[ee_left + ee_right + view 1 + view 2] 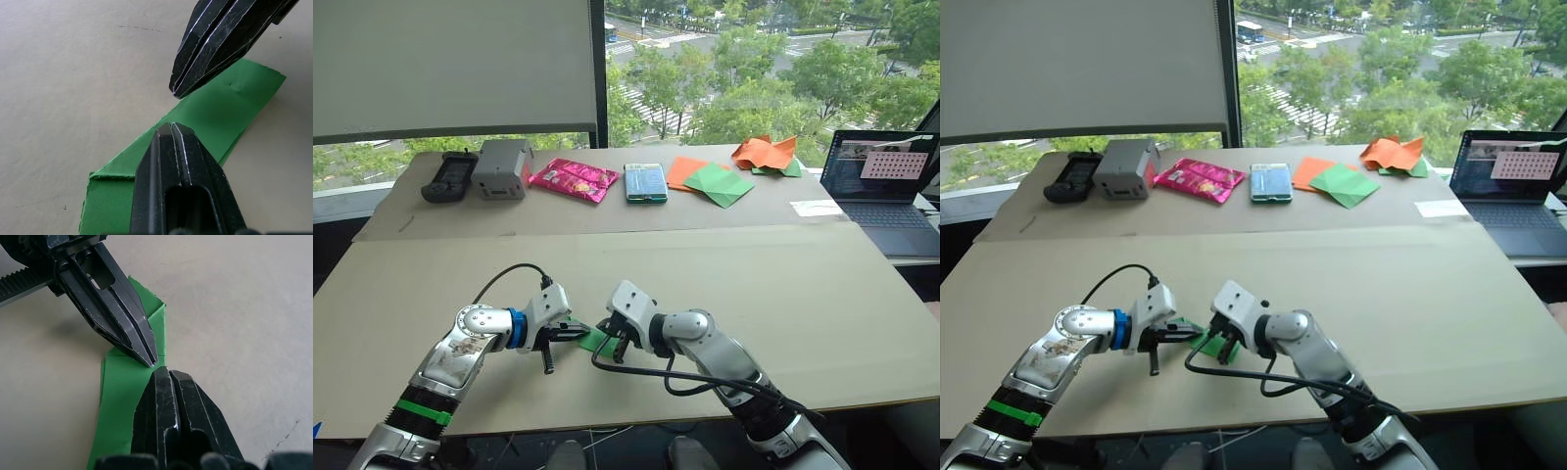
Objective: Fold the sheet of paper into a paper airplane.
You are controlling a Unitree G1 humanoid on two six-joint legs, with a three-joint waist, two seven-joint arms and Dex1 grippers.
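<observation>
Near the front edge of the cardboard-covered table (822, 294), the paper airplane (215, 110), a narrow folded strip of bright green paper with layered flaps, lies flat between the two grippers. Both press down on it with fingers clenched together: the left gripper (570, 333) and the right gripper (612, 338) bear on it side by side, their black tips nearly meeting over the middle of the strip. In the right wrist view, the left gripper's closed point (146, 355) rests on a diagonal fold, just beside the right gripper's own tip. Neither claw grasps the paper; each only pins it to the surface.

Along the far side of the table sit a black controller (449, 176), a grey box (502, 167), a pink snack packet (574, 179) and a teal-edged pack (645, 182). Beside them lie a smooth green sheet (720, 184) over an orange sheet (683, 170), then a crumpled orange-and-green paper heap (767, 154). An open laptop (886, 181) stands at the right, with a white slip (816, 208) near it. Trees and streets fill the window (754, 69) behind.
</observation>
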